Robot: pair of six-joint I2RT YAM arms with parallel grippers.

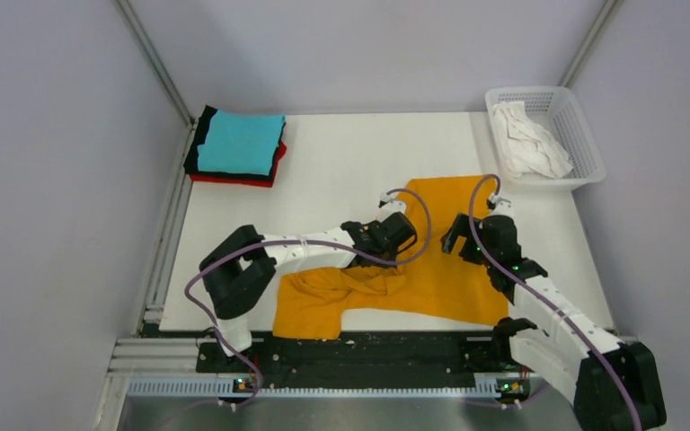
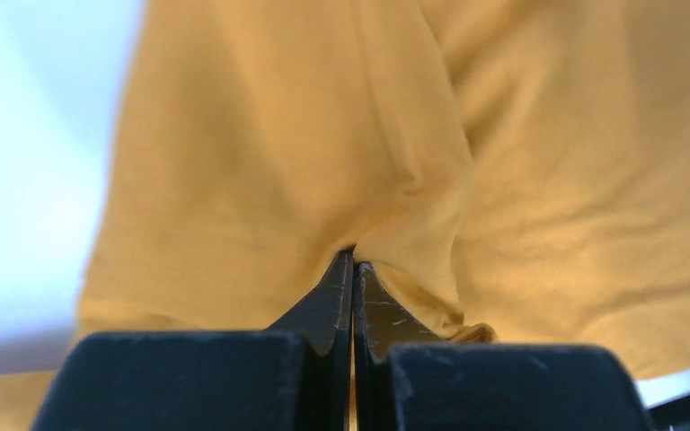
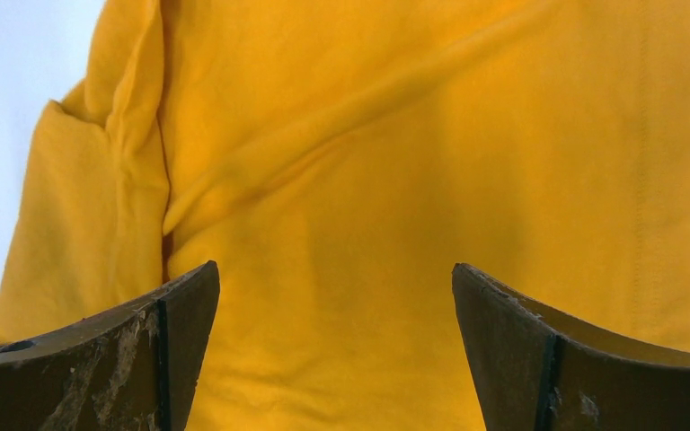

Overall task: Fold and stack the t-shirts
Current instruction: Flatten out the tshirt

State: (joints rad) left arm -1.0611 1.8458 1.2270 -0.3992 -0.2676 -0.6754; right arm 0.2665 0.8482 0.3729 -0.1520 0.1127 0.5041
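Observation:
The orange-yellow t-shirt point(image 1: 449, 269) lies spread and partly bunched on the white table, its near-left part crumpled. My left gripper point(image 1: 400, 242) is shut on a pinched fold of this shirt; in the left wrist view the closed tips point(image 2: 353, 258) bite into the cloth point(image 2: 278, 135). My right gripper point(image 1: 460, 238) hovers open and empty just above the shirt's middle; in the right wrist view its gap point(image 3: 335, 269) has flat cloth point(image 3: 413, 135) behind it. A folded stack at the far left has the cyan shirt point(image 1: 241, 142) on top of the red point(image 1: 234, 180) and black point(image 1: 201, 135) ones. The white shirt point(image 1: 526, 139) lies crumpled in the basket.
The white mesh basket point(image 1: 593, 171) stands at the far right corner. Grey walls close in the table on three sides, and a metal rail point(image 1: 166, 242) runs along its left edge. Bare white tabletop point(image 1: 350, 162) lies between the stack and the orange-yellow shirt.

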